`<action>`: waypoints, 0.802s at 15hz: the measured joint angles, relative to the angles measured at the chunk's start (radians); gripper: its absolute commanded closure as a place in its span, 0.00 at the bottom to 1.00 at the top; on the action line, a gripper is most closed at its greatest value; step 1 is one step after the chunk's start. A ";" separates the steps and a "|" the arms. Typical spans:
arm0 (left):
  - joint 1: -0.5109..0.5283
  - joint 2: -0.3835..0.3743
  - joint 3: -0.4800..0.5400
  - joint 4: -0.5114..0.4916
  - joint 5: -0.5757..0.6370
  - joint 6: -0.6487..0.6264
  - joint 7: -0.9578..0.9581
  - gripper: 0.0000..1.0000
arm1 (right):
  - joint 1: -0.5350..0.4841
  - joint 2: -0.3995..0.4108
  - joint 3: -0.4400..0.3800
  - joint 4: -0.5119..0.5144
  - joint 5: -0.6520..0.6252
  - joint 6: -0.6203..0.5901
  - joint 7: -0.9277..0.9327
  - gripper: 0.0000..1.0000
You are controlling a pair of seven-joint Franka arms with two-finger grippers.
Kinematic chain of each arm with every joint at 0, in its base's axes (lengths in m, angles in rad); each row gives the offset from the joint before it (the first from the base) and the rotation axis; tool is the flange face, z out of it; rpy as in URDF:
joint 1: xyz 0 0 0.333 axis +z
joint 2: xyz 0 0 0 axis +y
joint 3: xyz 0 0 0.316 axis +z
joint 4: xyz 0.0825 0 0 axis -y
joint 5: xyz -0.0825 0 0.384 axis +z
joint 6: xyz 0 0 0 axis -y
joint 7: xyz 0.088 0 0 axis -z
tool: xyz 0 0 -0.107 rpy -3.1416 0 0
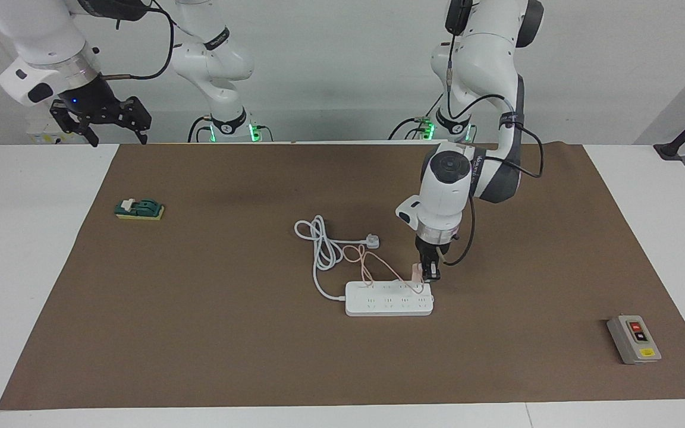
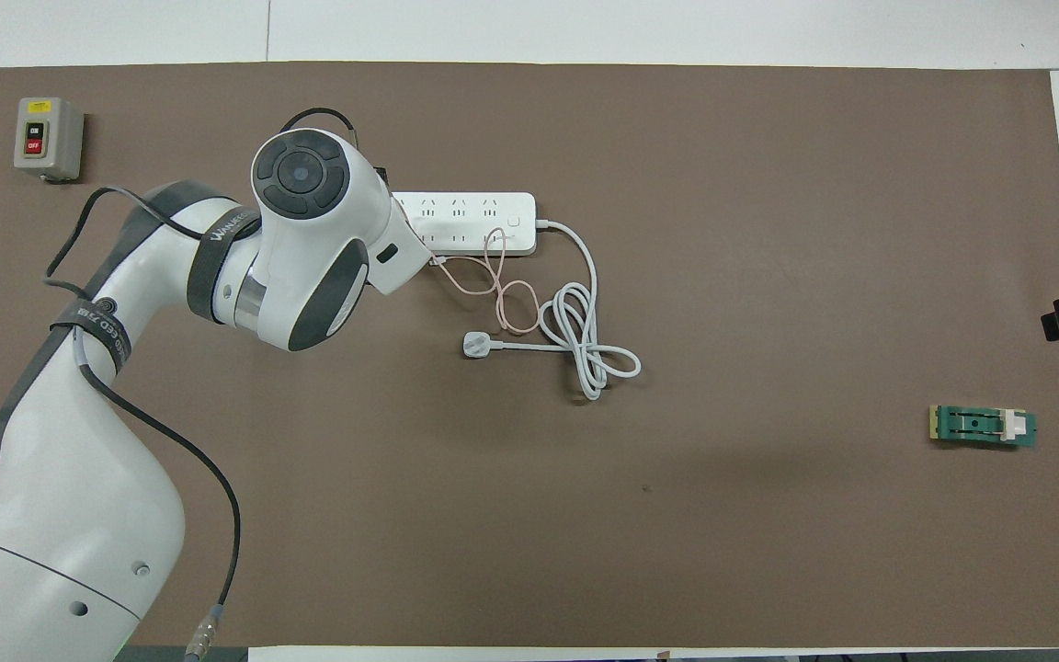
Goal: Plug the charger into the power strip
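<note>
Broadly, the worktop point(image 1: 33, 249) is white with a large brown mat point(image 1: 200, 333) laid over most of it. Upon the mat, the left arm reaches down toward the middle, its left gripper point(image 1: 430, 274) pointing straight down and shut beside the charger point(image 1: 417, 272), a small pale pink cube at the end of the power strip point(image 1: 389, 299) that lies toward the left arm's end of the worktop. That strip is flat on the mat, sockets up, and its thick white cord point(image 1: 321, 246) loops in a loose coil nearer to the robots, ending in a white three-pin plug point(image 1: 372, 241). A thin pink cable point(image 1: 366, 264) curls between the coil and the strip. Waiting up at the other end, the right gripper point(image 1: 107, 122) hangs over the mat's edge with its fingers apart. A grey box with red and black buttons point(image 1: 634, 339) sits near the mat's corner at the left arm's end, farther from the robots than the strip. A small green block point(image 1: 139, 209) lies toward the right arm's end.
</note>
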 measured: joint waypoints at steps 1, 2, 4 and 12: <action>-0.001 0.005 -0.001 0.003 0.010 0.008 0.000 1.00 | 0.000 0.000 0.000 0.000 0.000 0.000 0.000 0.00; -0.001 0.008 -0.003 0.007 0.013 0.011 0.000 1.00 | 0.000 0.000 0.000 0.000 0.000 0.000 0.000 0.00; -0.001 0.010 -0.004 0.011 0.014 0.012 -0.003 1.00 | 0.000 0.000 0.001 0.000 0.001 0.000 0.000 0.00; -0.001 0.010 -0.001 0.012 0.030 0.033 -0.023 1.00 | 0.001 0.000 0.002 0.000 0.002 0.000 0.000 0.00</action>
